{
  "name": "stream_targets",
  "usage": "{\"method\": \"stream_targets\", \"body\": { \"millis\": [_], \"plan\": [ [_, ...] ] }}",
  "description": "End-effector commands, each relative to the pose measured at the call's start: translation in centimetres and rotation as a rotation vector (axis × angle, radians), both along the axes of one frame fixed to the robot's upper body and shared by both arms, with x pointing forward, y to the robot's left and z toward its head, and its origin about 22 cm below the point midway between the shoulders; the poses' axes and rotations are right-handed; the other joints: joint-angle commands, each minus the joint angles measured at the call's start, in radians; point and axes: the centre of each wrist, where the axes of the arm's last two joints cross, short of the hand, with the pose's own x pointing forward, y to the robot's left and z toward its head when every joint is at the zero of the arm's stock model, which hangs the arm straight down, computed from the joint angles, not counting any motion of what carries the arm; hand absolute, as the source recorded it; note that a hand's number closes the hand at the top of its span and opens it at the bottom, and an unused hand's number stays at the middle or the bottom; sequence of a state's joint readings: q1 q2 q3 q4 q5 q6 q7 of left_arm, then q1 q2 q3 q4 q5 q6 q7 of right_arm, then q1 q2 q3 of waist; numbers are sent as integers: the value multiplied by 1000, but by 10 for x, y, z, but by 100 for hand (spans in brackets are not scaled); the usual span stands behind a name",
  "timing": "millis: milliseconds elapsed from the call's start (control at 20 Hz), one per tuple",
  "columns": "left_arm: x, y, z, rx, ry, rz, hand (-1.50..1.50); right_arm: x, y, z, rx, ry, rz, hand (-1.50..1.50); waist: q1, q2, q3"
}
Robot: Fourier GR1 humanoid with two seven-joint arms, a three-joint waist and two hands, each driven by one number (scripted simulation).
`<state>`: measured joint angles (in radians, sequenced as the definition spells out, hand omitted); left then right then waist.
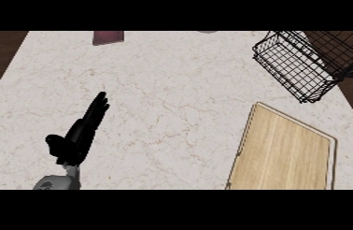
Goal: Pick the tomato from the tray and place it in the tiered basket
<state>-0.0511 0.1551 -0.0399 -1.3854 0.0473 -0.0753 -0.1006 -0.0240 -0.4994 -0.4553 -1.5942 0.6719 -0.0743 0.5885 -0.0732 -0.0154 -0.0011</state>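
We see no tomato anywhere in the head view. The tray (283,154), a pale wooden board at the near right, shows a bare top in the part we can see; its near end runs out of view, so the tomato may sit there or be hidden, we can't tell.

The tiered basket (300,65), black wire, sits far right, just beyond the tray's far edge. Nothing visible inside it.

Left hand (81,133) is at the near left over the counter (158,93), fingers straight and together, holding nothing. Right hand not in view.

Handling, our judgement: a tomato is light, smooth, roundish and soft-skinned, so it can roll and bruise. We'd wrap fingers and thumb around its widest part, from above.

A dark red-brown block (108,37) lies at the far edge, irrelevant.
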Motion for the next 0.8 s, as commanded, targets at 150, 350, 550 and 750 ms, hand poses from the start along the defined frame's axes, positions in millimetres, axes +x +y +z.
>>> {"method": "stream_targets", "body": {
  "millis": [150, 350, 550, 750],
  "plan": [
    [16, -18, 18, -6, -8, -47, 0, -28, 8, 93, -49, -140, 5, 150, 61, 12, 0],
    [17, -5, 9, -12, -15, -71, 0, -3, 12, 140, -4, -208, -20, 150, 74, 15, 0],
    [12, -20, -2, -10, -2, -84, 0, 40, 5, 166, 35, -242, -33, 150, 89, 18, 0],
    [7, -29, 6, 1, -22, -103, 0, 77, -1, 187, 53, -193, -40, 150, 102, 19, 1]
  ]
}}
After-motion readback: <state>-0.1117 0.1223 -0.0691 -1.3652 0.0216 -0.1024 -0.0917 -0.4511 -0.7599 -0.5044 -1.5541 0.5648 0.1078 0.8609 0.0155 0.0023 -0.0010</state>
